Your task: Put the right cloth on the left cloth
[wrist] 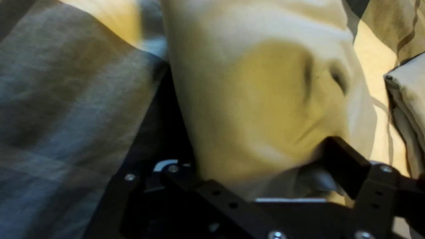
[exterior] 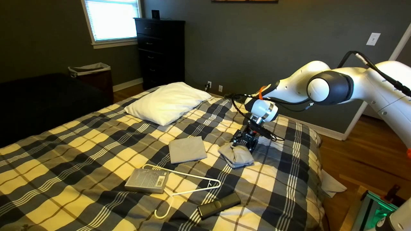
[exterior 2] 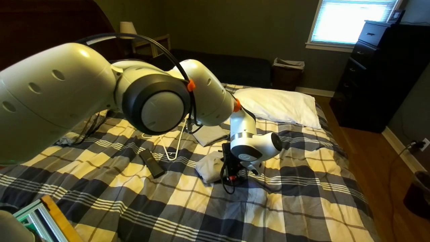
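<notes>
- The plaid cover (exterior: 279,192) looked soft and uneven, so a good grasp needed to take the cloth only, without a fold of this cover.
- The robot arm (exterior: 330,86) reached low over it; a slow, straight lift seemed the best way.
- The pillow (exterior: 168,104) lay well apart from both cloths, and I thought it did not disturb the work.
- The white hanger (exterior: 184,173) lay near both cloths; the carrying path was better kept away from it.
- The left cloth (exterior: 188,149) lay folded and flat, with its top free to receive the other.
- The right cloth (exterior: 237,156) rested near it on the cover, not yet placed, crumpled at one end; I supposed the step was to secure this end.
- The fingers (wrist: 347,162) stood well apart, with the bunched cloth between them; if they pressed it firmly, I could not tell. They needed to close on all layers, then to lower the cloth flat and open gently.
</notes>
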Robot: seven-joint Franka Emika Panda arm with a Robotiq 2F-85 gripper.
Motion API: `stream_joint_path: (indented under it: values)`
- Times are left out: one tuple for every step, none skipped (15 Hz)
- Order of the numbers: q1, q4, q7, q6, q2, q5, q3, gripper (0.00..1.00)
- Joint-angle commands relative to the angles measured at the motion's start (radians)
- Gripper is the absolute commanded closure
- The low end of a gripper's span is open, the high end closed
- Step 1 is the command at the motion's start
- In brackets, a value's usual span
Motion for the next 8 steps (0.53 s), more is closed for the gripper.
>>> stream_joint_path:
  values:
    - [-0.016,0.090,0.042,-0.002,0.059,-0.028,0.031,0.34]
    - [-0.015,0.106,0.047,-0.013,0.067,-0.039,0.031,0.42]
    - [-0.014,0.114,0.053,-0.019,0.070,-0.050,0.032,0.51]
    - [-0.017,0.122,0.056,-0.029,0.073,-0.062,0.035,0.60]
    - [-0.024,0.126,0.048,-0.057,0.068,-0.076,0.043,0.66]
    - [-0.033,0.120,0.030,-0.087,0.053,-0.085,0.052,0.73]
    - [-0.047,0.106,-0.001,-0.114,0.026,-0.085,0.067,0.81]
    - [-0.068,0.079,-0.064,-0.140,-0.016,-0.077,0.091,0.88]
